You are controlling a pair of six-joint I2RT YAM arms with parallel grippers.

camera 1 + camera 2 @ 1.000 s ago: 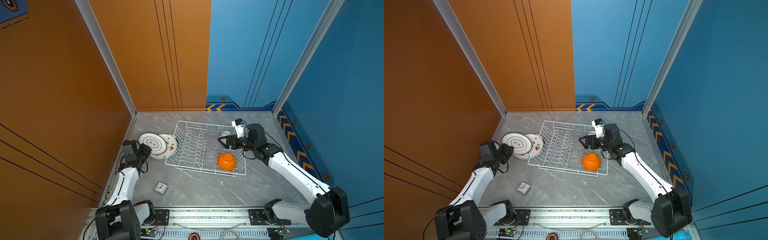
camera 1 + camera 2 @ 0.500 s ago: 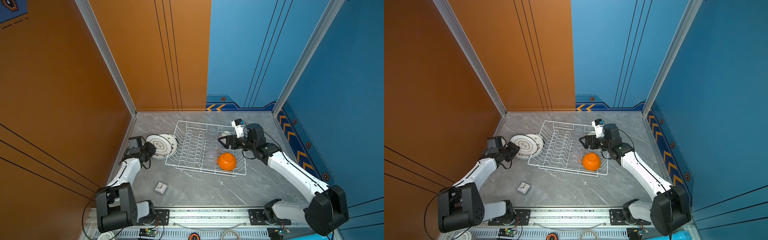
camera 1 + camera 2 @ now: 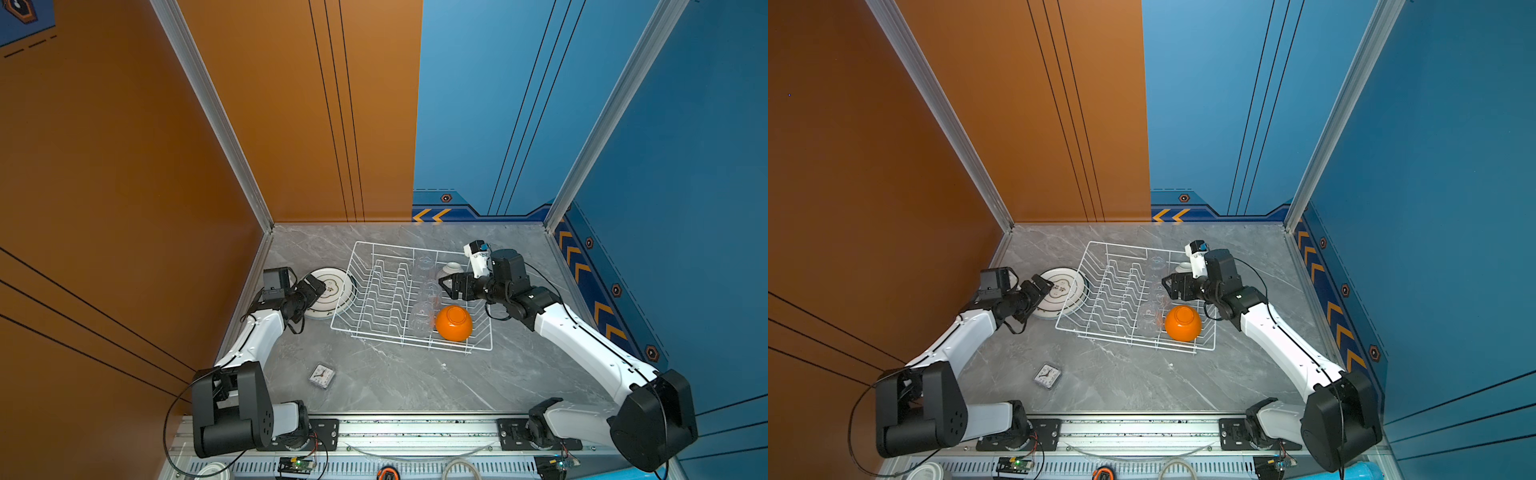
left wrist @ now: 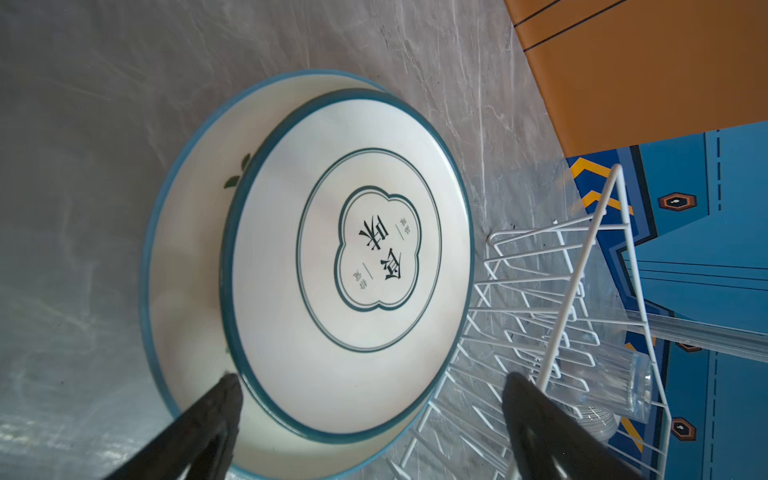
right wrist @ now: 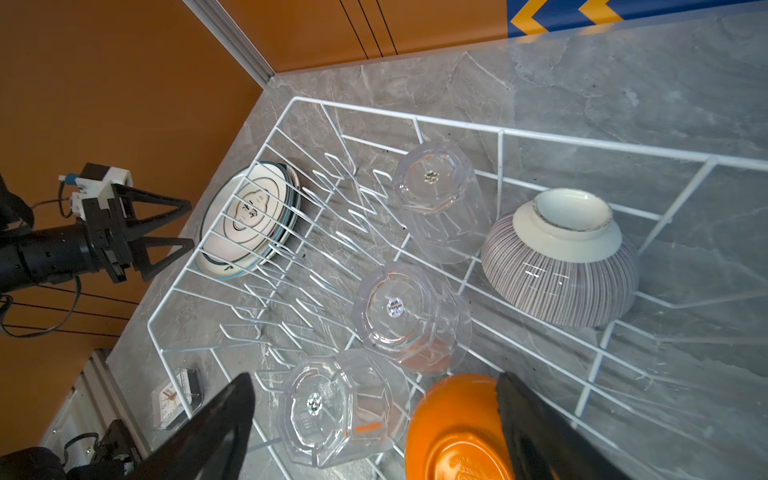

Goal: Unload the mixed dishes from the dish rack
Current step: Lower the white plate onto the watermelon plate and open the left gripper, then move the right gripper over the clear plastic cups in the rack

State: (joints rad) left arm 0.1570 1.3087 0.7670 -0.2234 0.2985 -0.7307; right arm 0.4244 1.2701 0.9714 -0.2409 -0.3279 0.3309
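Two plates (image 3: 332,286) lie stacked on the table (image 3: 395,382) just outside the dish rack (image 3: 415,248), at its nine o'clock. The left gripper (image 3: 314,288) beside them is spread, empty. Left inside are three upturned tumblers (image 5: 399,311), a ribbed bowl (image 5: 561,266) near one o'clock and an orange bowl (image 3: 454,323) at five. The right gripper (image 3: 445,289) hovers spread above them.

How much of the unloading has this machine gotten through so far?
Done: two plates lie stacked on the table beside the dish rack. In hand: nothing; the left gripper is open by the plates, and the right gripper hovers open over the rack. Left: three glass tumblers, the ribbed bowl and the orange bowl, all upside down inside the rack. Roughly two of seven pieces out.
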